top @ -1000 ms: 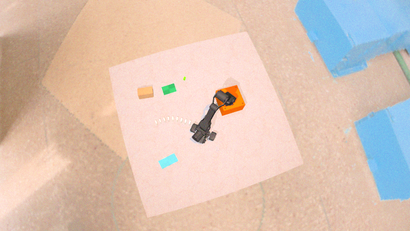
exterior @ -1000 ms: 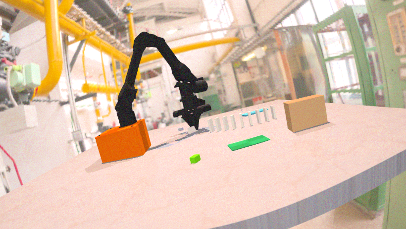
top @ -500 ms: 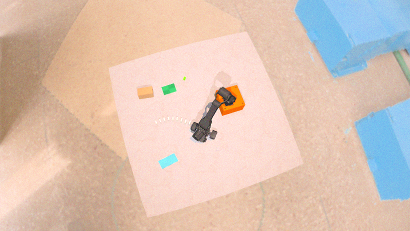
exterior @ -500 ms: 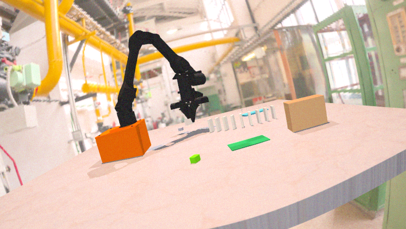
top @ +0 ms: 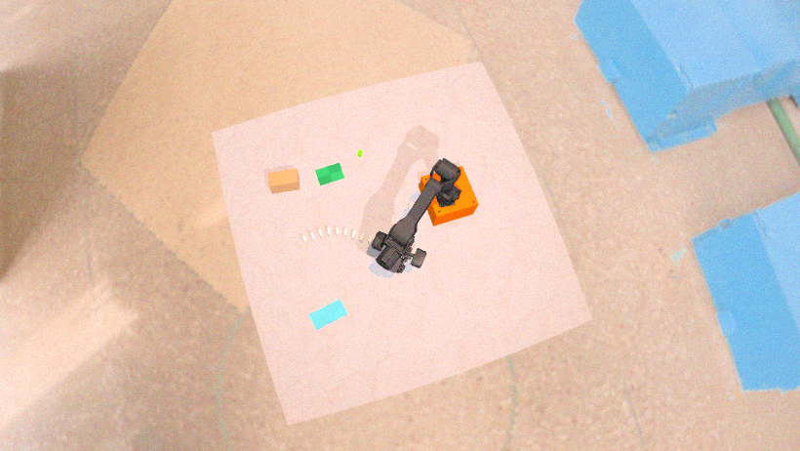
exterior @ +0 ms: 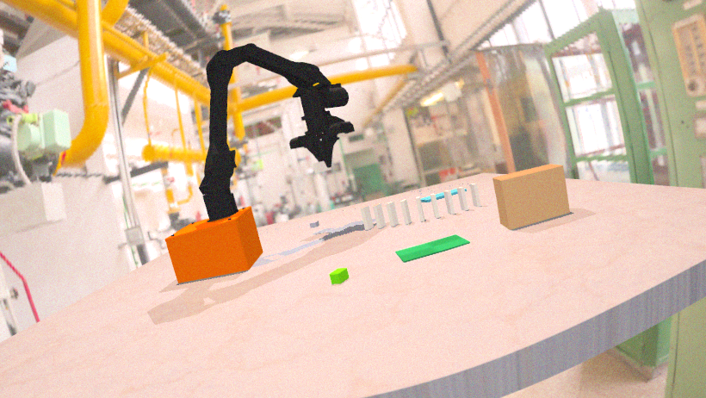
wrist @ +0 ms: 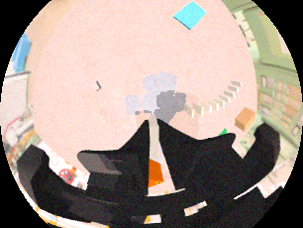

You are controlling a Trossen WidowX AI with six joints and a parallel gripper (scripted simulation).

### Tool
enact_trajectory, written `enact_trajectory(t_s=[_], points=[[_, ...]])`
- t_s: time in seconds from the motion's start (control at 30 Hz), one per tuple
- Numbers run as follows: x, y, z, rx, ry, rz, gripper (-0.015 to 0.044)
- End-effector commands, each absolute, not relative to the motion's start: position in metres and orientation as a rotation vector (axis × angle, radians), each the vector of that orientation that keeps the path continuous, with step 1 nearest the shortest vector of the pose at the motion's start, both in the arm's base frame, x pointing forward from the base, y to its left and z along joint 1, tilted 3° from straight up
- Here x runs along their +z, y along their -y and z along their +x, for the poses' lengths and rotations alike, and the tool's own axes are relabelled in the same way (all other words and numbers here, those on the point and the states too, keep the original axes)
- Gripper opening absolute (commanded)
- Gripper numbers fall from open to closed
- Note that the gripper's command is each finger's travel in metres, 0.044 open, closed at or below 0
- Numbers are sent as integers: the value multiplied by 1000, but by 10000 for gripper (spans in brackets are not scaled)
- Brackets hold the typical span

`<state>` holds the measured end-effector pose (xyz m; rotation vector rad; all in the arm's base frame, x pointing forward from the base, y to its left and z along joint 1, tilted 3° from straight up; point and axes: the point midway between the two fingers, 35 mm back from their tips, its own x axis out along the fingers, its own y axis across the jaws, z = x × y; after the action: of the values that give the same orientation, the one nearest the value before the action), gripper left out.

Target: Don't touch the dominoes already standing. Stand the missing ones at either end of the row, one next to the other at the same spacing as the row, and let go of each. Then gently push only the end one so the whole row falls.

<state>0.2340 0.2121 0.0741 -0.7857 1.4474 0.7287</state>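
A curved row of several cream dominoes (top: 337,229) (exterior: 392,214) (wrist: 216,105) stands upright on the table. My gripper (exterior: 329,164) (wrist: 153,120) is shut on a cream domino (wrist: 154,134), which shows as a pale strip between the fingers in the wrist view. The gripper points down and is raised well above the table, beyond the row's end nearest the orange base. In the top view the arm hides the fingertips and the held domino. In the exterior view the held domino cannot be made out.
A small grey-sided thing (exterior: 313,223) (wrist: 97,86) lies apart from the row; its kind is unclear. A tan box (top: 283,181) (exterior: 535,197) (wrist: 245,119), green pad (top: 329,174) (exterior: 432,248), lime cube (top: 359,152) (exterior: 338,276) and cyan pad (top: 328,313) (wrist: 190,15) surround the row.
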Motion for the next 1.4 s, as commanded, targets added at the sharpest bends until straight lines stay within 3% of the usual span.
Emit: enact_trajectory(t_s=[0.0,0.57,1.37], points=[[82,-222,244,640,-1476,-688,25],[82,-294,347,-358,-1525,326,25],[65,-294,352,-405,-1411,264,25]])
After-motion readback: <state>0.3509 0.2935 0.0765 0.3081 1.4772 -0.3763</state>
